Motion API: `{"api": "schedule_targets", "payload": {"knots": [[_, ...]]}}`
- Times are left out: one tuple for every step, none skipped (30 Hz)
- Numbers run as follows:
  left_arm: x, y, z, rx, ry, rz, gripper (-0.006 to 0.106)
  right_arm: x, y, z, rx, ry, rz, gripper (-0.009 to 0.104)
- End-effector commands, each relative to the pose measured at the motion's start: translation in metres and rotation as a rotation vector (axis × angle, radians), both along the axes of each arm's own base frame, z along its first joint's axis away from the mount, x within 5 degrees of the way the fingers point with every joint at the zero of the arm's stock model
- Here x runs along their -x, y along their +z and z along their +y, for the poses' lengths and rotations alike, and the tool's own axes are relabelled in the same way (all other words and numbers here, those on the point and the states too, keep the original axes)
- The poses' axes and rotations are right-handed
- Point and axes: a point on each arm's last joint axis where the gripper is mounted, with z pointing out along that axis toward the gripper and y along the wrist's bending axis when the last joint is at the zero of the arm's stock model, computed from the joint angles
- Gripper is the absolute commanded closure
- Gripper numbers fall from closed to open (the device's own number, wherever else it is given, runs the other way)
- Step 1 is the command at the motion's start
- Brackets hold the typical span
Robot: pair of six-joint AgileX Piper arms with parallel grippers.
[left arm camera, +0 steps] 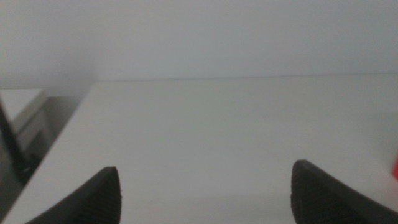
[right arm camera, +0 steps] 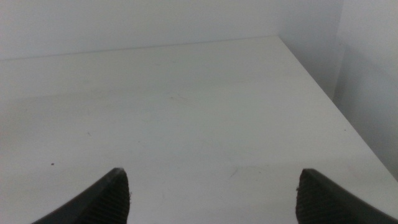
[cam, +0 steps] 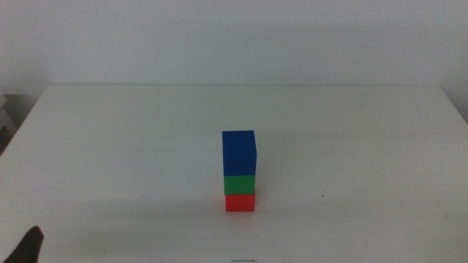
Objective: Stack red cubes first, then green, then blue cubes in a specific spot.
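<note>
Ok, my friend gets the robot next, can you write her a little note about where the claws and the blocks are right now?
Left gripper: open, holding nothing, waiting well above the table's near left corner.
Right gripper: open, holding nothing, out of the middle view, over bare white table on the right side.
Blocks: one tower near the table's middle front. Red cube on the table, green cube on it, blue cube on top. The tower stands upright, nothing touching it.
Done: all three stacked in the right order.
Left: nothing that I can see. Just keep the arms away from the tower.
</note>
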Motion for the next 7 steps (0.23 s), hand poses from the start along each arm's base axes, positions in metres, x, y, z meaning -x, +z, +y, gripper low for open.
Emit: {"api": "schedule_targets", "payload": {"knots": [[0.0011, 0.0103, 0.0021, 0.029, 0.038, -0.108, 0.007, 0.0006, 0.0135, 0.0000, 0.025, 0.002, -0.111, 0.006], [0.0011, 0.0103, 0.0027, 0.028, 0.047, -0.108, 0.007, 0.0006, 0.0135, 0.0000, 0.025, 0.002, -0.111, 0.006], [0.0011, 0.0103, 0.0030, 0.028, 0.053, -0.108, 0.007, 0.0006, 0.0135, 0.0000, 0.025, 0.002, -0.111, 0.006], [0.0011, 0.0103, 0.0032, 0.028, 0.056, -0.108, 0.007, 0.0006, 0.0135, 0.0000, 0.025, 0.002, -0.111, 0.006], [0.0011, 0.0103, 0.0032, 0.028, 0.057, -0.108, 0.007, 0.0006, 0.0135, 0.0000, 0.025, 0.002, -0.111, 0.006], [0.0011, 0.0103, 0.0032, 0.028, 0.057, -0.108, 0.007, 0.0006, 0.0135, 0.0000, 0.025, 0.002, -0.111, 0.006], [0.0011, 0.0103, 0.0032, 0.028, 0.057, -0.108, 0.007, 0.0006, 0.0135, 0.0000, 0.025, 0.002, -0.111, 0.006]]}}
